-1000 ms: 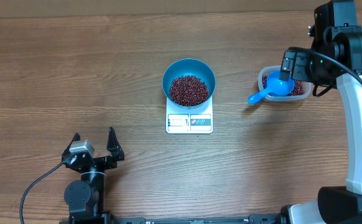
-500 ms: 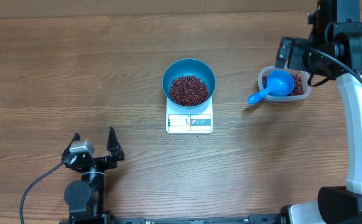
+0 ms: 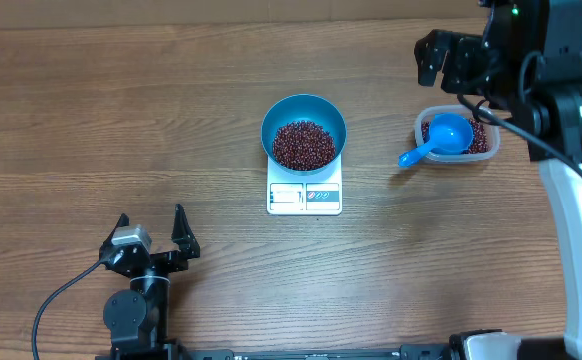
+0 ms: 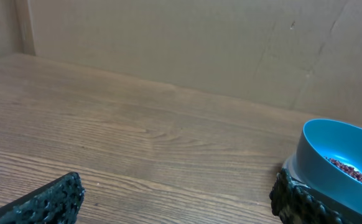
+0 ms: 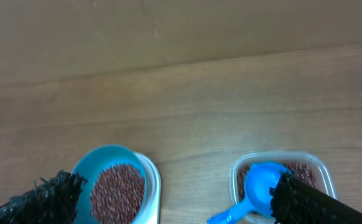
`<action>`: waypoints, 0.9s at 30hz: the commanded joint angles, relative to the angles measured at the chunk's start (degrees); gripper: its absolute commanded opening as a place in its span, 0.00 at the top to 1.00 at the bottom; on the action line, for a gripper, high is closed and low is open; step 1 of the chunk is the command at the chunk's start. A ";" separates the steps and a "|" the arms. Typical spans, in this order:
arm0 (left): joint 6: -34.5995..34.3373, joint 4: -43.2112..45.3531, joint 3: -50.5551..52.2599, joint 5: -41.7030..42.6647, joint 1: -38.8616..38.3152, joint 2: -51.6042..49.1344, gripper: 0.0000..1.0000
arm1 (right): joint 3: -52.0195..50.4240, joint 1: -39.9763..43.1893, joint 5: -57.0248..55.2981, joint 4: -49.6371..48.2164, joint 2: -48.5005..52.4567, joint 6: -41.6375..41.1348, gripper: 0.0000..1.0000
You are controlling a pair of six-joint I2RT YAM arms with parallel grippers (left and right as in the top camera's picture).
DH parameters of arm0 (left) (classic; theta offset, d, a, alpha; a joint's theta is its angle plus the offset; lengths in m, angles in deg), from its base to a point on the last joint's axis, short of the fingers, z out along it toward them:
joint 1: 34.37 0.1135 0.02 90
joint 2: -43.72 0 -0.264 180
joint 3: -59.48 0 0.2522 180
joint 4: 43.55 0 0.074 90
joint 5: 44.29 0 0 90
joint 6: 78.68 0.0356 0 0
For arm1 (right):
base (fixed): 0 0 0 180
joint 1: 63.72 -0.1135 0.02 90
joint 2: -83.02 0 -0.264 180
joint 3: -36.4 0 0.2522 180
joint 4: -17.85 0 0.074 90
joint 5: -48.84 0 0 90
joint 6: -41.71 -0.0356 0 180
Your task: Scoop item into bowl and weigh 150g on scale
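Blue bowl [image 3: 304, 103]: beans [image 3: 304, 146], on scale [image 3: 304, 197] | tub [image 3: 491, 150]: beans, scoop [image 3: 441, 138] | left tool [image 3: 151, 215], right tool [image 5: 176, 185] spread, empty

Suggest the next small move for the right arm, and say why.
Probably draw the right gripper back, clear of the tub, and leave the rest alone. Its jaws stand open and empty, the scoop lies in the tub, and the bowl of beans sits on the scale. The display is too small to read, so whether more beans are needed I cannot tell.

You have the bowl [image 3: 304, 107] of beans [image 3: 304, 145] on the scale [image 3: 304, 196]; at its 3 o'clock, the tub [image 3: 491, 148] holds the scoop [image 3: 441, 139].
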 commanded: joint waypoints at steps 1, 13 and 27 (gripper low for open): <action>1.73 -0.13 0.20 -0.22 -0.52 0.55 0.01 | -6.97 -0.17 0.33 -3.69 -4.13 0.31 0.00; 1.73 -0.13 0.20 -0.22 -0.55 0.55 0.00 | -42.84 -0.17 0.55 -39.30 -19.71 0.22 0.00; 1.73 -0.13 0.20 -0.22 -0.52 0.55 0.00 | -72.96 -0.17 0.48 -88.56 -40.04 0.33 0.00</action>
